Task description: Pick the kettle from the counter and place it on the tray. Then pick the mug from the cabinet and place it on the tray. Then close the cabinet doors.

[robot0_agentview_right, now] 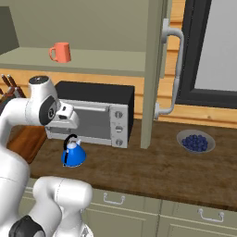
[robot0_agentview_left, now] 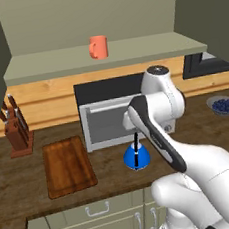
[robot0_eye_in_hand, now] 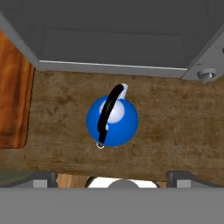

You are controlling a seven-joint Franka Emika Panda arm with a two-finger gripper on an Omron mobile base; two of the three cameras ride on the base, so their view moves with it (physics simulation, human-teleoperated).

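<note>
The blue kettle (robot0_agentview_left: 136, 157) (robot0_agentview_right: 74, 155) (robot0_eye_in_hand: 112, 120) stands upright on the brown counter (robot0_agentview_left: 203, 129), just in front of the oven. My gripper (robot0_eye_in_hand: 114, 177) (robot0_agentview_right: 68, 124) hangs directly above it. It is open, its fingertips (robot0_eye_in_hand: 41, 177) are spread wide, and nothing is between them. The wooden tray (robot0_agentview_left: 67, 164) (robot0_eye_in_hand: 13, 96) lies flat on the counter to the kettle's left. The orange mug (robot0_agentview_left: 98, 47) (robot0_agentview_right: 60, 52) sits on the shelf of the cabinet (robot0_agentview_left: 139, 50). Its right door (robot0_agentview_right: 155, 69) stands open, with a silver handle (robot0_agentview_right: 175, 69).
A silver toaster oven (robot0_agentview_left: 107, 118) (robot0_agentview_right: 92, 118) sits right behind the kettle, under the shelf. A knife block (robot0_agentview_left: 17, 130) stands left of the tray. A bowl of blue berries (robot0_agentview_left: 224, 105) (robot0_agentview_right: 196, 141) rests at the right. Pale green drawers (robot0_agentview_left: 97, 214) run below the counter.
</note>
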